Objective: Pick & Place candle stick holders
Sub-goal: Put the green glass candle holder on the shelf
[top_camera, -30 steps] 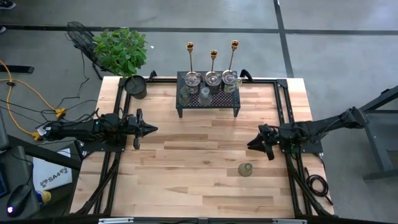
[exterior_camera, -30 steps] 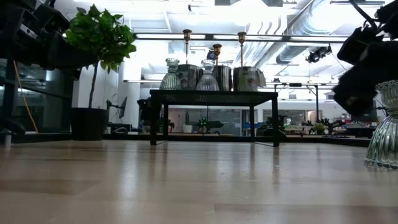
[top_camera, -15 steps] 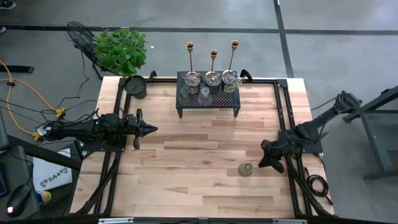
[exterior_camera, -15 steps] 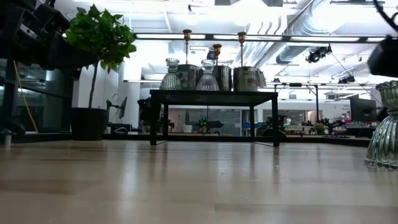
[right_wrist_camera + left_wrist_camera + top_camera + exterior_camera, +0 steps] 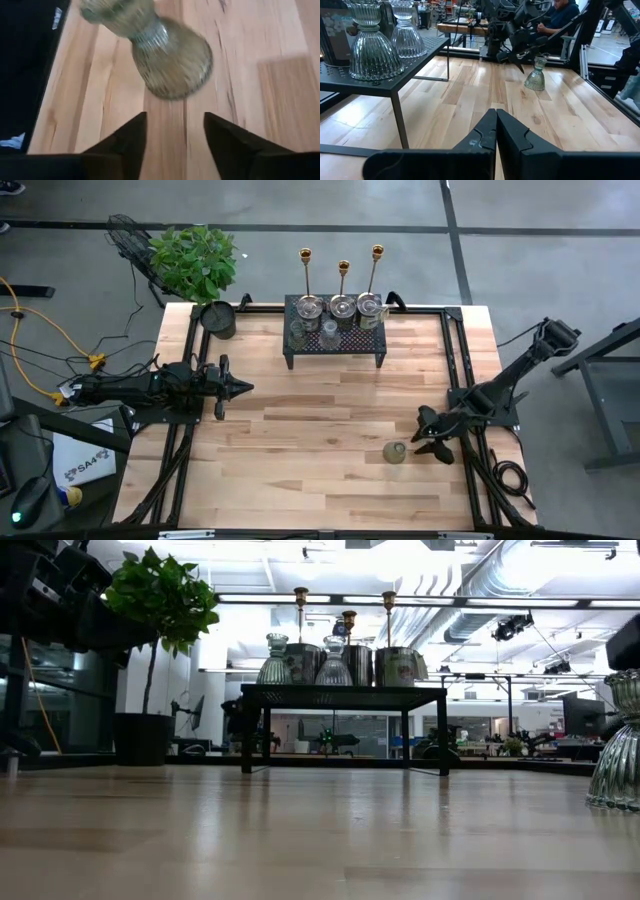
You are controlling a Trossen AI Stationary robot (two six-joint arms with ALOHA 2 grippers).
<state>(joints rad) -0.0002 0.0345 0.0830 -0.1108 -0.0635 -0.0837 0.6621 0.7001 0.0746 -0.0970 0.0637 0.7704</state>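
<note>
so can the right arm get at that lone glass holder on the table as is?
Probably yes. The right gripper is open and lined up just short of the glass holder, with bare table between them and nothing blocking.

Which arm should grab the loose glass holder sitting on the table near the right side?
Right. The right gripper sits just beside the greenish glass holder, fingers open and facing it. The left gripper is shut, parked across the table.
</note>
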